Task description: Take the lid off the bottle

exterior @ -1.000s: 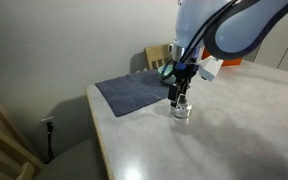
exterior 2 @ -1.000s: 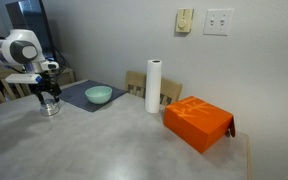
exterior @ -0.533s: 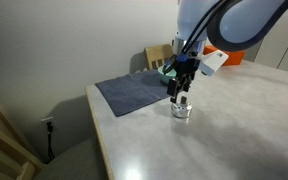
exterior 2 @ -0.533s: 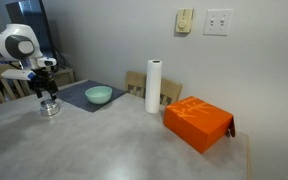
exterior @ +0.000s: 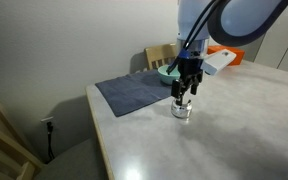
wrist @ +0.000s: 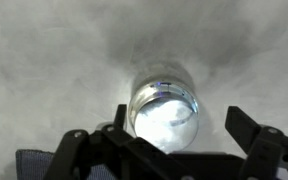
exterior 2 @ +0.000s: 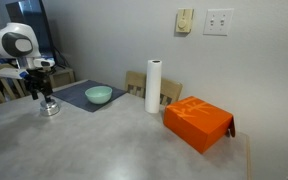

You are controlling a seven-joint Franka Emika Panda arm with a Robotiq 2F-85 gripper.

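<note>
The bottle [exterior: 181, 111] [exterior 2: 50, 108] is a squat silvery glass jar standing on the pale table beside the cloth. In the wrist view the bottle [wrist: 164, 108] is seen from straight above, and its round silvery-clear top, the lid [wrist: 167, 112], fills the mouth. My gripper [exterior: 183, 97] [exterior 2: 46, 96] hangs just above it, pointing down. Its jaws [wrist: 162, 140] are open, one dark finger [wrist: 72, 146] on each side of the jar and apart from it, with nothing held.
A teal bowl [exterior 2: 98, 95] sits on a dark grey cloth [exterior: 132, 92] next to the jar. A tall white roll [exterior 2: 153, 86] and an orange box [exterior 2: 197, 122] stand further along. The table edge [exterior: 96, 130] and a wooden chair [exterior: 4, 145] lie near the jar.
My gripper has lifted a little above the jar and shifted slightly, still open. The jar has not moved.
</note>
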